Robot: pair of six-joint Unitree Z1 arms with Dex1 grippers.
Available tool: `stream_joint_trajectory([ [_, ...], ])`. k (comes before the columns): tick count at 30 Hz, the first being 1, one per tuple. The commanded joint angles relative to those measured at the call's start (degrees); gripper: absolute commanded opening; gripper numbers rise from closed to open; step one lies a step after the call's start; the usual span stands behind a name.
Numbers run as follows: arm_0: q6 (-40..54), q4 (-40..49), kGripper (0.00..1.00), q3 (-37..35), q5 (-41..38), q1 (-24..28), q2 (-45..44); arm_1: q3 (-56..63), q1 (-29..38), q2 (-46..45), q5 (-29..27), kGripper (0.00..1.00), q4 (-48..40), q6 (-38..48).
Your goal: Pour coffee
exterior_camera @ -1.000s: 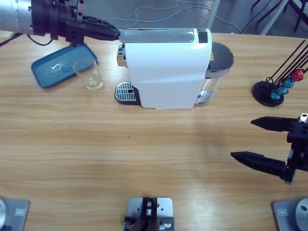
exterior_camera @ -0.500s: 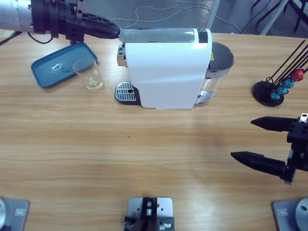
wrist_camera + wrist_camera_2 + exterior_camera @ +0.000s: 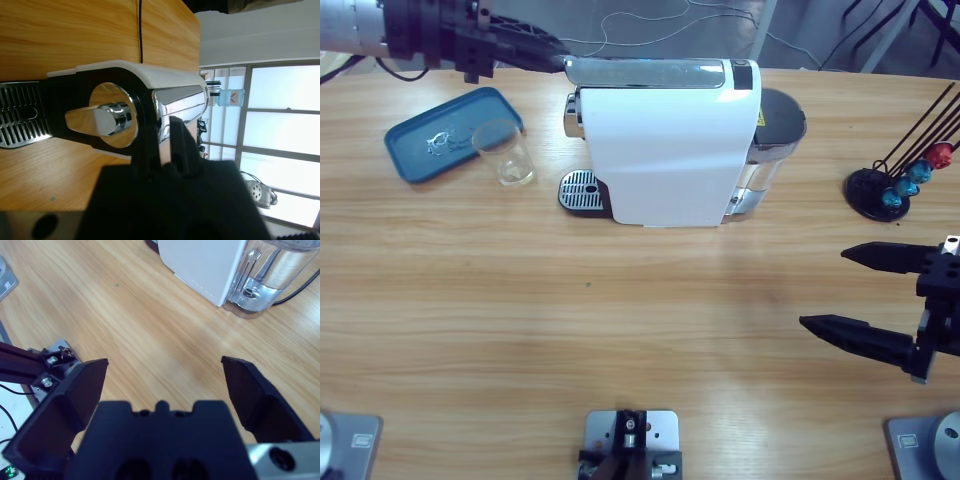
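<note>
1. Well, we see no coffee yet in the clear glass tumbler (image 3: 504,152), which stands upright on the table (image 3: 620,320) just beside the right end of the blue tray (image 3: 430,140) and to the left of the drip grate (image 3: 581,190).
2. We find the white coffee machine (image 3: 665,150) near the back of the table, its chrome spout (image 3: 102,120) above the grate (the tumbler is not under it), with a chrome lever (image 3: 645,72) lying flat along its top.
3. We place the left gripper (image 3: 552,62) at the upper left, its arm reaching level across the tray toward the machine; the tips meet the left end of the lever.
4. In the left wrist view we see the left gripper's fingers (image 3: 182,145) closed on the lever's chrome end.
5. We see the right gripper (image 3: 855,290) low over the table at the right edge, pointing left, jaws spread wide with bare wood between them.
6. Behind it, we note a black capsule stand (image 3: 880,190) carrying red and blue capsules (image 3: 920,170), and a clear water tank (image 3: 272,275) at the machine's right end.
</note>
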Motion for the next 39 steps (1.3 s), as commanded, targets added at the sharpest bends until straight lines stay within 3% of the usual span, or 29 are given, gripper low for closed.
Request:
stream_joint_trajectory([
  [1,-1.22,-0.59,0.000,-4.67,-1.51,-0.60,-1.48,1.86,0.43,-0.26,-0.27,1.000,-0.51,-0.67],
  [20,-1.33,2.21,0.000,-8.50,-0.91,-2.38,-2.96,1.93,0.43,-0.47,-0.27,1.000,-0.51,-0.67],
  [26,11.00,16.01,0.000,-8.47,9.95,-2.71,-9.95,1.88,0.43,0.16,-0.27,1.000,-0.93,-0.69],
  [27,14.53,19.56,0.054,-8.73,12.96,-2.71,-11.75,1.79,0.45,0.43,-0.27,1.000,-0.95,-0.62],
  [28,19.21,24.60,0.308,-9.49,16.67,-2.85,-13.96,1.70,0.43,0.65,-0.27,1.000,-0.93,-0.62],
  [29,22.95,28.45,0.435,-10.08,20.24,-3.17,-15.77,1.61,0.47,0.87,-0.27,1.000,-0.86,-0.58],
  [33,38.65,40.39,0.811,-10.03,38.64,-7.93,-24.17,0.65,0.43,0.44,-1.78,1.000,0.48,0.82],
  [37,46.35,41.46,0.967,-2.81,46.92,-13.00,-36.67,-7.14,-2.01,-0.66,-5.17,1.000,14.45,5.38],
  [39,48.42,41.65,0.975,1.22,47.57,-14.67,-43.44,-12.45,-5.55,2.27,-6.68,1.000,20.92,7.29],
])
